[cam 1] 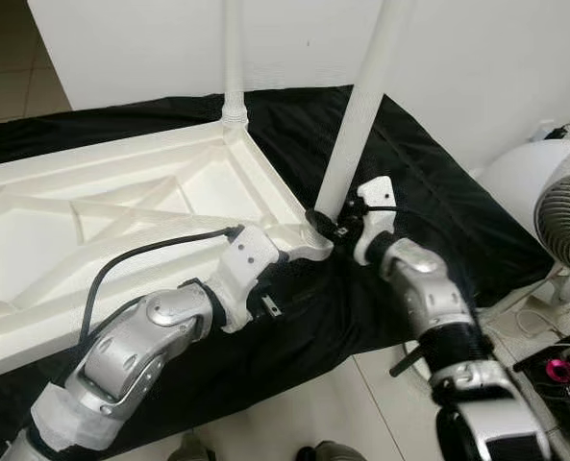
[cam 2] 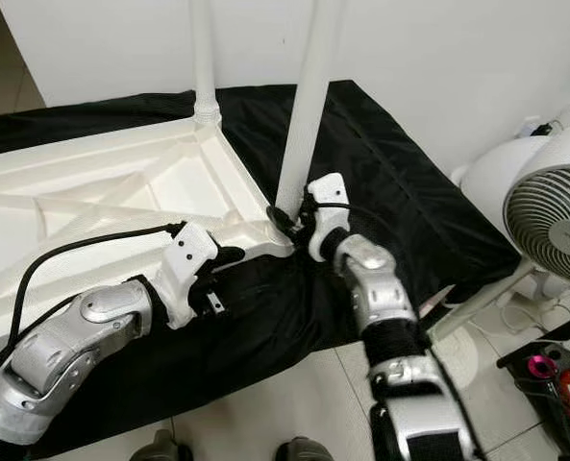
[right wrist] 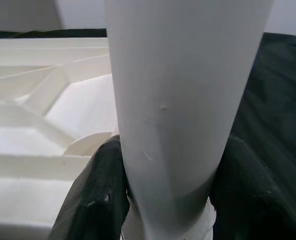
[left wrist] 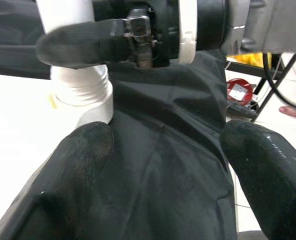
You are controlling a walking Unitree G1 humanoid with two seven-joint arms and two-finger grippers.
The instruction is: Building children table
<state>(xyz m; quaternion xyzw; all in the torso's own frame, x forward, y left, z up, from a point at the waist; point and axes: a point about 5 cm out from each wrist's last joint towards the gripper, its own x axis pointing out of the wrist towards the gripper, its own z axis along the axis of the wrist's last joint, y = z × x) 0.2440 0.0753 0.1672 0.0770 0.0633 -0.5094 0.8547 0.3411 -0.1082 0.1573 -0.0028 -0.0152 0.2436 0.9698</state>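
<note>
The left gripper (cam 1: 283,257) hovers over the black cloth (cam 1: 429,192) at the near corner of the upturned white tabletop (cam 1: 121,211), fingers (left wrist: 83,150) spread apart. Just beyond, the right gripper (cam 2: 286,223) is clamped on the base of the near table leg (cam 1: 361,115). A second leg (cam 1: 234,58) stands at the far corner. No writing is legible.

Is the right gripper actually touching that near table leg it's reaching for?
Touching. In the right wrist view, the right gripper has both black fingers pressed against the sides of the white table leg, just above its socket.
</note>
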